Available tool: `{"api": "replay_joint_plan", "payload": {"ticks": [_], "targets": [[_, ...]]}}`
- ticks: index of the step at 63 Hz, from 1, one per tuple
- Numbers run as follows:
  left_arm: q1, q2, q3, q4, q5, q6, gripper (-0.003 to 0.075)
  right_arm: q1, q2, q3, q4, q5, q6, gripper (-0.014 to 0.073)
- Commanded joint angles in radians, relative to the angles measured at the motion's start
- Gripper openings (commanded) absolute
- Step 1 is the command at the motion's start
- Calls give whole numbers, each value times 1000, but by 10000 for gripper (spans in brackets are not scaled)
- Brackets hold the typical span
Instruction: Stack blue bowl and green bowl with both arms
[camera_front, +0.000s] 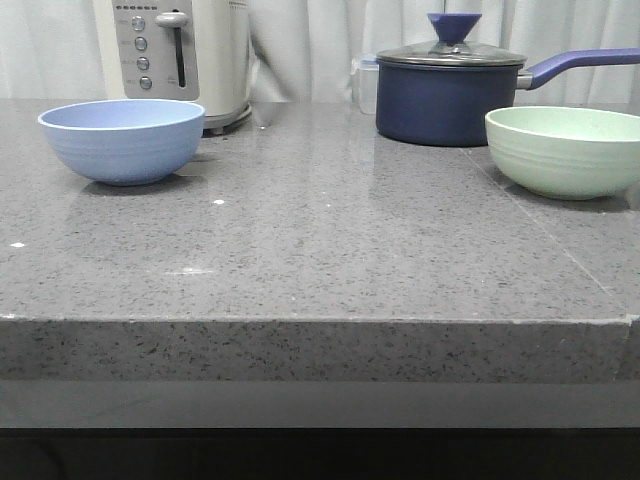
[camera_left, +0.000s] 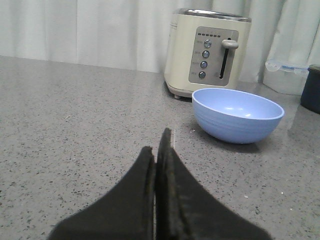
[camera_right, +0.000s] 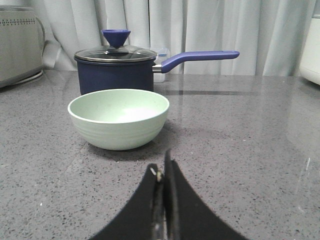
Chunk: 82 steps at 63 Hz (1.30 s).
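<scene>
The blue bowl (camera_front: 122, 140) stands at the left of the worktop (camera_front: 320, 250), before the toaster (camera_front: 180, 55). The green bowl (camera_front: 566, 150) stands at the right, near the saucepan (camera_front: 450, 95). Both fingers, left (camera_left: 159, 150) and right (camera_right: 162, 170), are closed and empty.

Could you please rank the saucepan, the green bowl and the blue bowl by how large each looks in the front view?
1. Saucepan, largest as it appears, handle and lid included.
2. and 3. Green bowl and blue bowl: they look about alike. The green bowl is cut off at the frame edge, so I would not rank them.
</scene>
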Motion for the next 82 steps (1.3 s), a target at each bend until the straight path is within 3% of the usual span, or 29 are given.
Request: {"api": "replay_joint_plan", "payload": {"ticks": [1,57,72,82], "targets": [[-6,-17,7,-3,-81,-6,-20,-5,-19,-17,0,-78,-7,-54],[-6,-17,-10,-14,-103,-6,-20,-5,-19,-23,0,-79,-7,-54],[-6,-7,-217,-12,2,-4,-20,-5,-14,-204,1,85,-7,-54],[-6,61,-433,-12,179,-4,-20,-5,38,-394,-12,240,-7,-54]]}}
